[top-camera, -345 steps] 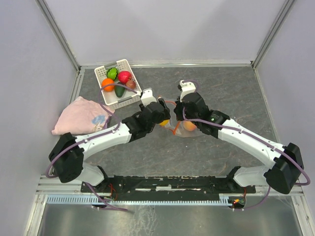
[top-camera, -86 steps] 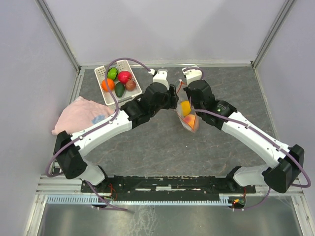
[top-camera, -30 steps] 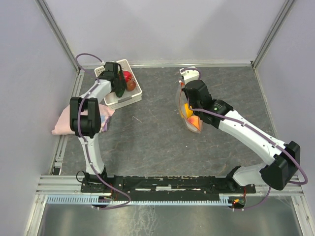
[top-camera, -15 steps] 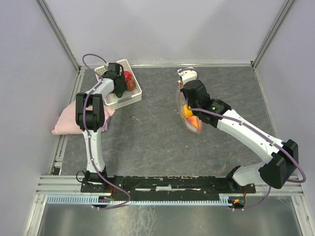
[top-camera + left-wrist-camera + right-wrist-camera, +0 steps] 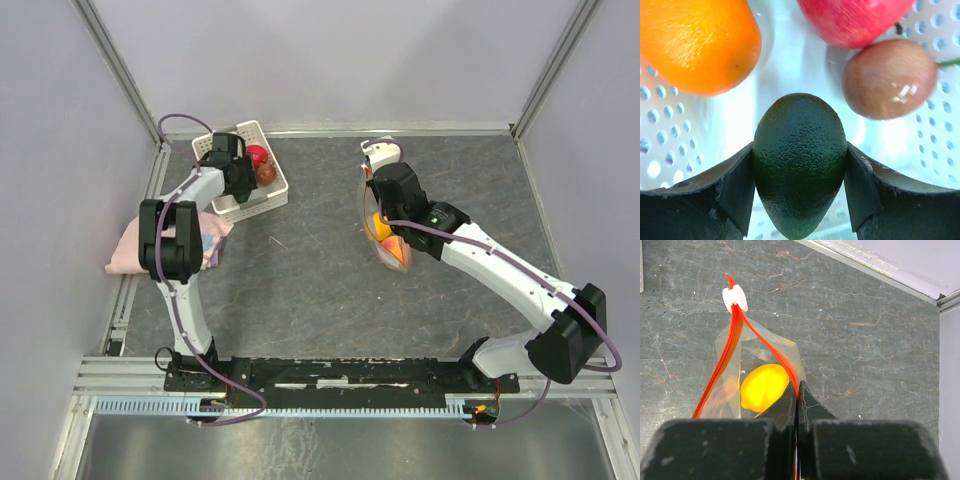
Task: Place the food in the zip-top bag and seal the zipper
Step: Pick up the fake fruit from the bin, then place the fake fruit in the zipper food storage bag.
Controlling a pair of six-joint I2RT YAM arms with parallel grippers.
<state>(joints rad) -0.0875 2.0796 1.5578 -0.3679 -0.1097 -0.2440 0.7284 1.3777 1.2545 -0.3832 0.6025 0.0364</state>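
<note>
Loading step was in hand; sealing not yet started. Left gripper [image 5: 799,147] was down in the white perforated basket [image 5: 670,145], pinching the dark green fruit [image 5: 800,165], pads against both flanks as far as I could judge. The fruit was pebbly-skinned, egg-shaped and already being lifted. Beside it lay a dimpled orange [image 5: 695,40], a glossy red-pink fruit [image 5: 850,17] and a smooth brownish one [image 5: 890,77].

Right gripper [image 5: 797,395] was pressed tight on the zip-top bag [image 5: 730,350] at its mouth, holding it up over the grey stone-look table [image 5: 865,340], well apart from the basket. The film was clear and floppy, the zipper [image 5: 720,360] gaped, and a yellow fruit [image 5: 764,387] was inside.

Next move, I reckoned: keep lifting straight up clear of the neighbours, carry across, drop through the narrow mouth.
</note>
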